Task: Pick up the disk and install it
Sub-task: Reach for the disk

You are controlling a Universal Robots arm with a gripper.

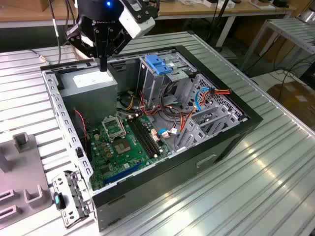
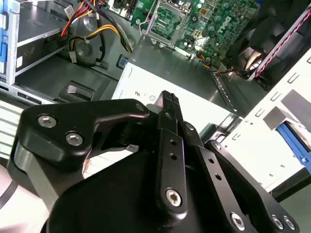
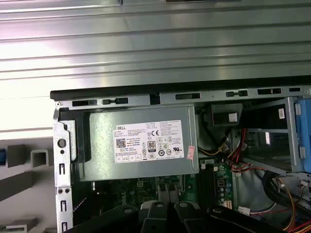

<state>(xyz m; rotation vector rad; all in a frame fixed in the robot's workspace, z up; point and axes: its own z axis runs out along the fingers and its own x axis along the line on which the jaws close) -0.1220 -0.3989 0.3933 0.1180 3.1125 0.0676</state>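
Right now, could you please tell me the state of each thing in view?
computer case: lying on its side, open.
power supply: mounted inside the case.
gripper: shut, empty, above the power supply.
blue bracket: seated atop the drive cage.
processor socket: no cooler fitted.

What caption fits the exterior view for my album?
Robot arm's tool hangs over the grey box with a white sticker inside an open computer case.
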